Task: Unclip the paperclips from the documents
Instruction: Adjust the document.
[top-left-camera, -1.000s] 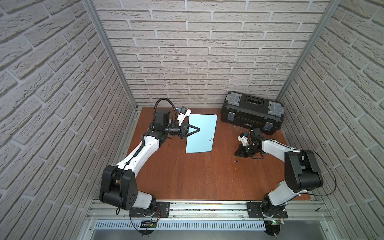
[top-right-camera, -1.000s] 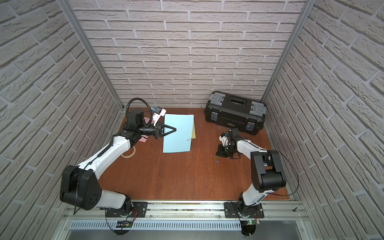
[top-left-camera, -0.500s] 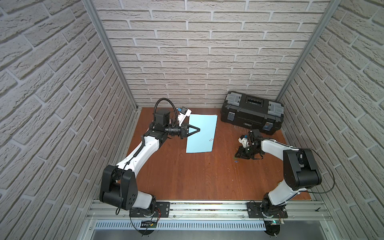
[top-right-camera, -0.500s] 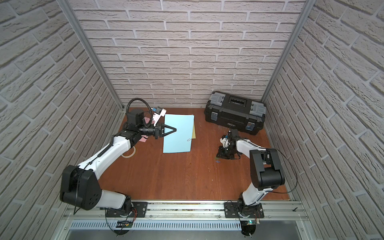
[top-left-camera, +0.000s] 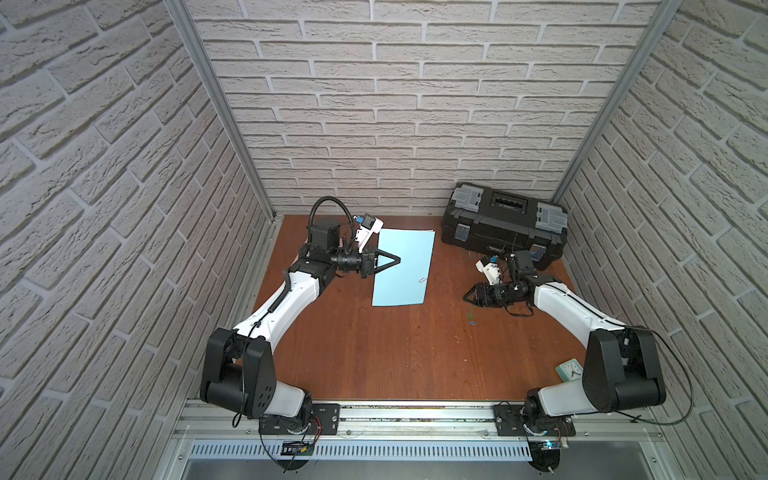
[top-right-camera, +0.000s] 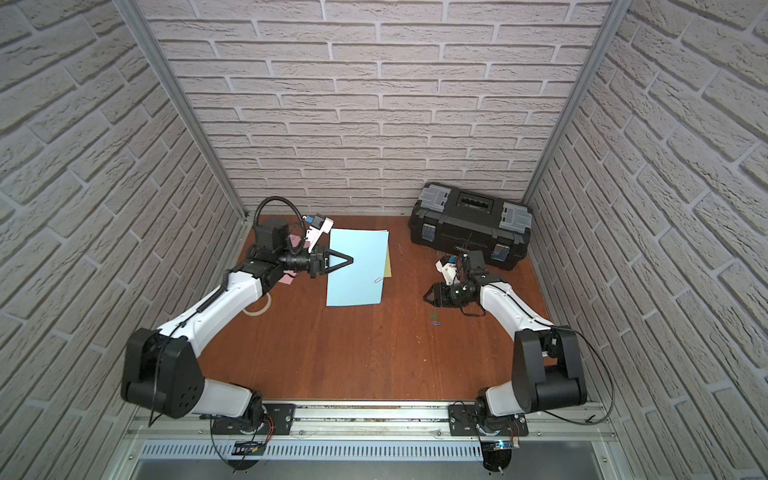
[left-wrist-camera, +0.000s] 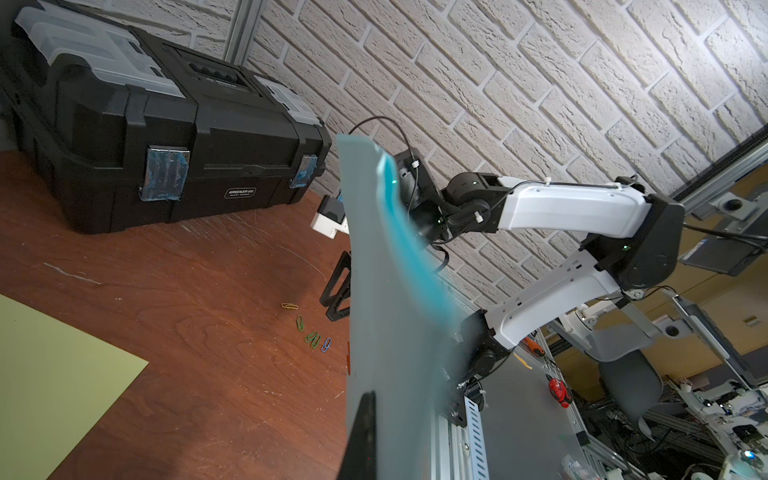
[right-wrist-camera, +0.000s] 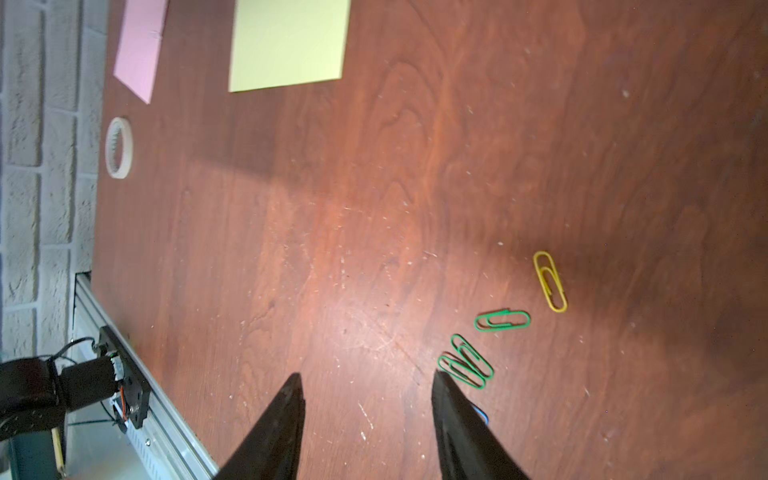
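Observation:
My left gripper is shut on the light blue document and holds it off the table. One pale paperclip sits on that sheet's right edge. In the left wrist view the sheet stands edge-on and hides one finger. The yellow document lies under it and the pink one lies by the left wall. My right gripper stands open just above the wood, with nothing between its fingers. Loose paperclips lie beside it: green ones, a yellow one, and a blue one half hidden behind a finger.
A black toolbox stands at the back right corner, close behind my right arm. A roll of tape lies near the left wall. A small teal clock sits at the front right by the arm's base. Brick walls close three sides.
My right gripper has opened and risen slightly over the loose clips. The left arm and the blue sheet have not moved.

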